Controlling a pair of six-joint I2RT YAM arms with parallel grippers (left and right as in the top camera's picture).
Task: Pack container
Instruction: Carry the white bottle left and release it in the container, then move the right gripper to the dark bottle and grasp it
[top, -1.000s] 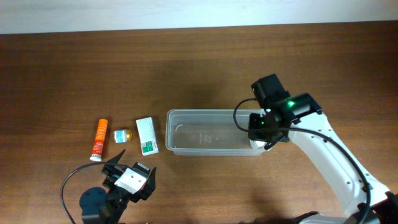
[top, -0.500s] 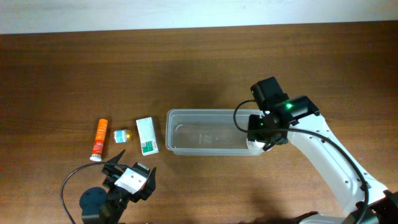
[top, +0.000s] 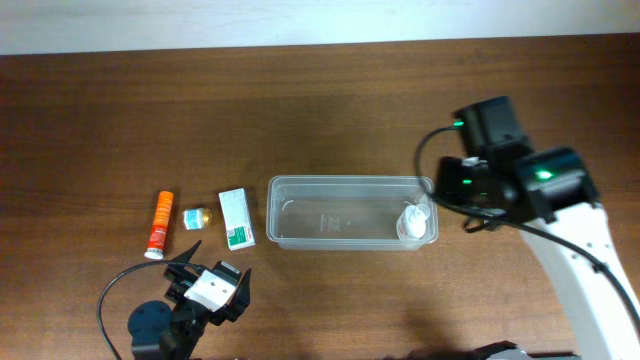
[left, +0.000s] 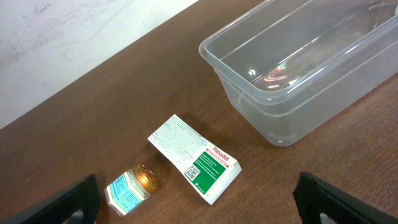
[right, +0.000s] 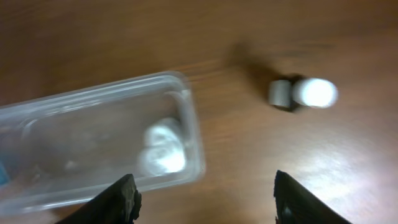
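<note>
A: Container (top: 350, 212): clear tub, centre of counter (top: 320, 110). White bottle (top: 413, 222) lies inside, at the right end, the end nearest the right arm.
B: Fingers?
A: Right fingers (right: 124, 198) spread, empty, just beyond that end. Left fingers (left: 78, 198) spread, empty, facing carton (left: 194, 158) and small jar (left: 129, 186). Probably the next pick: the small white-capped bottle right of the tub.
B: Surface?
A: Dark wood grain, with a pale wall (top: 300, 20) behind.

Blurred white object (right: 163, 149) in container (right: 74, 142)
</note>
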